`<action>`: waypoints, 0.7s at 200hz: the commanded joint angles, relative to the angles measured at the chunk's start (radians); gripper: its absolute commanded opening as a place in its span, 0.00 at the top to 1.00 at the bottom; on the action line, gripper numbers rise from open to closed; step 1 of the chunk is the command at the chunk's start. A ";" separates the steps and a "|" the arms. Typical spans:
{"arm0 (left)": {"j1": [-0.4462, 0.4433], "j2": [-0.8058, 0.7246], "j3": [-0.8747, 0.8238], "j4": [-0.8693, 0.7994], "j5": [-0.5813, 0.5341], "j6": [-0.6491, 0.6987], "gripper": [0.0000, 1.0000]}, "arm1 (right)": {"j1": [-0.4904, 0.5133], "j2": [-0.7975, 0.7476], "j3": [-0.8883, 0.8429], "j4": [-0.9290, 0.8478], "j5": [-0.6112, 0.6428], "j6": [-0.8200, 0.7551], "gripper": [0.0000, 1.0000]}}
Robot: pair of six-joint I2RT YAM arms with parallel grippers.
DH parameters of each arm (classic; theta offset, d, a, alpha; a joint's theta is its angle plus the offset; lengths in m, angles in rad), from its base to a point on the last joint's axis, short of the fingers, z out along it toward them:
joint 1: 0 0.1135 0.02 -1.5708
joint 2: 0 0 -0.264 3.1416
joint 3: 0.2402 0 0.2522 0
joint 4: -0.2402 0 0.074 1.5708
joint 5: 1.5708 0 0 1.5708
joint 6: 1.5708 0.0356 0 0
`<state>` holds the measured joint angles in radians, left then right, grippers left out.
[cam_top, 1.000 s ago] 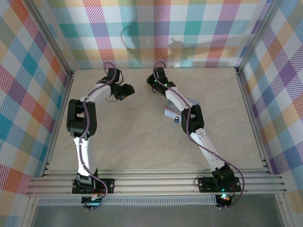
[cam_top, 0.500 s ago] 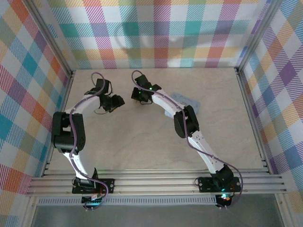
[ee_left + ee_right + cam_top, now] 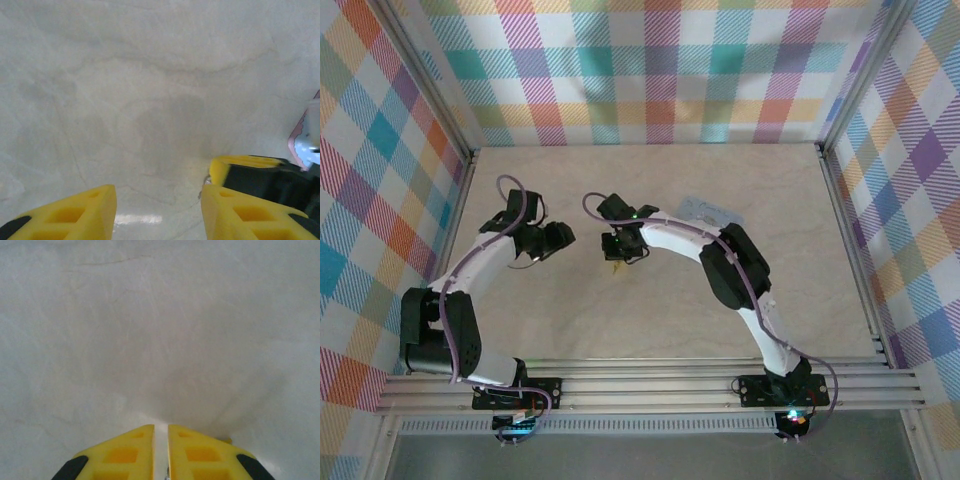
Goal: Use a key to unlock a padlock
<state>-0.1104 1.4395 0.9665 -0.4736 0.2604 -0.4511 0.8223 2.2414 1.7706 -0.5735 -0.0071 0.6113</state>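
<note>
Seen from overhead, your left end effector [image 3: 558, 238] sits out at 9 o'clock from the middle of the worktop [image 3: 650, 320]. Your right end effector [image 3: 620, 255] is just at 9 o'clock of the middle. The two are near each other but apart.

On the left wrist camera, your left fingers [image 3: 75, 210] stand wide apart over bare worktop with nothing between them. A yellow finger of the right end effector shows at 4 o'clock.

On the right wrist camera, your right fingers [image 3: 125, 455] are drawn almost together, leaving only a thin slit. You cannot tell whether anything is pinched in it.

A pale blue tin [image 3: 705, 208] lies at 2 o'clock from the middle, partly under your right arm. The padlock is too small to pick out, so you cannot tell where it lies.
</note>
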 commanded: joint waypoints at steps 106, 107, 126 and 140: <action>-0.065 0.056 -0.050 -0.007 0.106 0.037 0.52 | -0.017 -0.040 0.041 -0.195 -0.015 0.055 0.65; -0.069 0.060 -0.047 -0.007 0.109 0.039 0.52 | -0.017 -0.041 0.038 -0.192 -0.014 0.056 0.65; -0.179 0.138 0.035 -0.047 0.085 0.102 0.52 | -0.024 -0.093 -0.026 -0.146 -0.002 0.076 0.65; -0.260 0.178 0.087 -0.063 0.040 0.143 0.52 | -0.035 -0.144 -0.079 -0.122 0.005 0.089 0.65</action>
<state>-0.2474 1.5597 0.9604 -0.5030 0.3115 -0.4023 0.8028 2.1895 1.7584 -0.7086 -0.0044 0.6601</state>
